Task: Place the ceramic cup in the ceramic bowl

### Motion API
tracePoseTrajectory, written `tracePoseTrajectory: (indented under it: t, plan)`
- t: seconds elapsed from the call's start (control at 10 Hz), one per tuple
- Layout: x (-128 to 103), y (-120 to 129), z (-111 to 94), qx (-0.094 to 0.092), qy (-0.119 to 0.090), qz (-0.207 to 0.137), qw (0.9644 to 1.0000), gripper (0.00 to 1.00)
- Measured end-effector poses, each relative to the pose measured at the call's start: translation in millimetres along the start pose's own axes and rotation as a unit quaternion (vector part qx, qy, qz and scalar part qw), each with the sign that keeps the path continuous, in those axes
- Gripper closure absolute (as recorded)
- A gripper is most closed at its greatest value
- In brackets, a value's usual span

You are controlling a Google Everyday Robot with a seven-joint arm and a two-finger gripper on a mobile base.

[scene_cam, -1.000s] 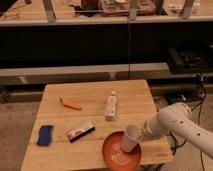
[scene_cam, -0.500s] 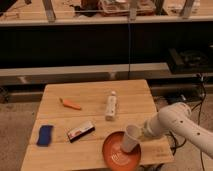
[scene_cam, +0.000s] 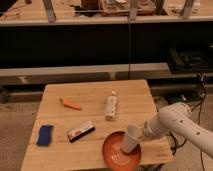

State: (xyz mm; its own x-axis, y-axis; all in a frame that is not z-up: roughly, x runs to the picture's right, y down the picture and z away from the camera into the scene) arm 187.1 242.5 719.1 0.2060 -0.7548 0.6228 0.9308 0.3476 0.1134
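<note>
The ceramic cup is white and tapered. It is tilted, with its base down inside the ceramic bowl, a wide orange-red dish near the table's front edge. My gripper reaches in from the right at the end of the white arm. It is shut on the cup's right side, over the bowl's right rim.
On the wooden table lie a white bottle, an orange carrot-like thing, a blue sponge and a dark packet. The table's right edge is just under my arm. Dark shelving stands behind.
The cup has stayed in place in the bowl with my gripper still on it. Nothing has moved.
</note>
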Motion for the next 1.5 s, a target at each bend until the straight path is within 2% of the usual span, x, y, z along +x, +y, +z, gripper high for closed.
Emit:
tracePoseTrajectory:
  t: [0.2,0.3,1.5]
  plan:
    - [0.7,0.6,0.8,0.0,-0.001,-0.003,1.0,0.64]
    - [1.3,0.6,0.9,0.0,-0.001,-0.005,1.0,0.62]
    - [8.7,3.3,7.1,0.001,-0.007,-0.026,0.9996,0.62]
